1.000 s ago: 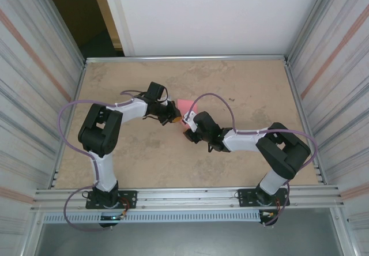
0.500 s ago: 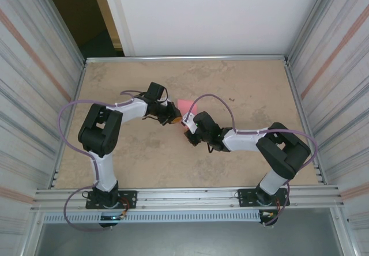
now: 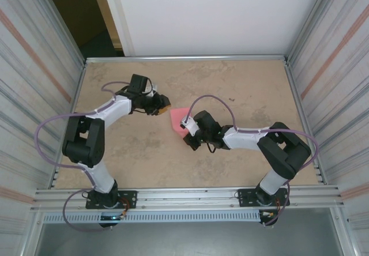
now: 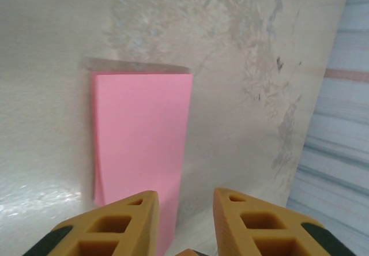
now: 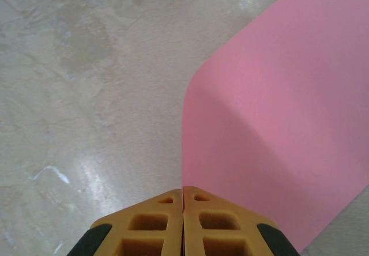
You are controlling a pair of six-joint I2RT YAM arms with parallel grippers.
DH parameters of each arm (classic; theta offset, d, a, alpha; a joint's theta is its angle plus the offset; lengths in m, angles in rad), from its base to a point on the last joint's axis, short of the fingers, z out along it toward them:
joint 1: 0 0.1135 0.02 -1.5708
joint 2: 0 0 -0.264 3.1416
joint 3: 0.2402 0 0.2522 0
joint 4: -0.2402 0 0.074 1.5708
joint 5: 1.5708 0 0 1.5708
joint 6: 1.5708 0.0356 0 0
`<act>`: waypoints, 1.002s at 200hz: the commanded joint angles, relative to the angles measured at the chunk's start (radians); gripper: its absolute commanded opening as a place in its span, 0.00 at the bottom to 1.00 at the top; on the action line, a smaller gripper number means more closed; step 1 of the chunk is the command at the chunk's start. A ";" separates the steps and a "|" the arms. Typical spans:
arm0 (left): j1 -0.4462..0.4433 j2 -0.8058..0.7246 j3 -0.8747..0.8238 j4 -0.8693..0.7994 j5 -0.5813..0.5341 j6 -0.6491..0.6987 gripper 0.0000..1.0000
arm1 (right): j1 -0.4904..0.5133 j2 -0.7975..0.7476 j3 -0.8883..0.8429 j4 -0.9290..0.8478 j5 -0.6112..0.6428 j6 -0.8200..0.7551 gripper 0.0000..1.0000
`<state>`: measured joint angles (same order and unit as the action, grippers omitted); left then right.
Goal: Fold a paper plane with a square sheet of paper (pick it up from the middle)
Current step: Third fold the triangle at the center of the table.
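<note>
Right fingers are clamped on one edge of the folded paper, which lies mid-way across the table. Left fingers stand apart, empty. Paper is likely light, limp and crease-prone: grip edges.

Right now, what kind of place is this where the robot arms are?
Most likely a robot test cell in a lab: two robot arms bolted to a metal rail, a beige table boxed in by striped, curtain-like side walls and a plain white back panel, and one pink paper.
</note>
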<state>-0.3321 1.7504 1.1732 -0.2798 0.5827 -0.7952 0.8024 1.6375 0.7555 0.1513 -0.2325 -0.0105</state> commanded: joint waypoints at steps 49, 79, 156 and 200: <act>-0.067 0.215 0.139 -0.062 -0.022 0.112 0.19 | -0.020 0.019 0.015 -0.019 -0.116 0.101 0.07; -0.081 0.270 0.167 -0.117 -0.051 0.151 0.16 | -0.023 0.025 0.012 -0.015 -0.118 0.114 0.07; -0.095 0.339 0.212 -0.210 -0.100 0.210 0.13 | -0.065 0.039 0.045 -0.047 -0.160 0.155 0.07; -0.101 0.384 0.223 -0.227 -0.089 0.233 0.12 | -0.092 0.076 0.077 -0.075 -0.151 0.200 0.07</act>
<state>-0.4213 2.0880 1.3884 -0.4465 0.5144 -0.6018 0.7170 1.6901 0.7971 0.1139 -0.3752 0.1440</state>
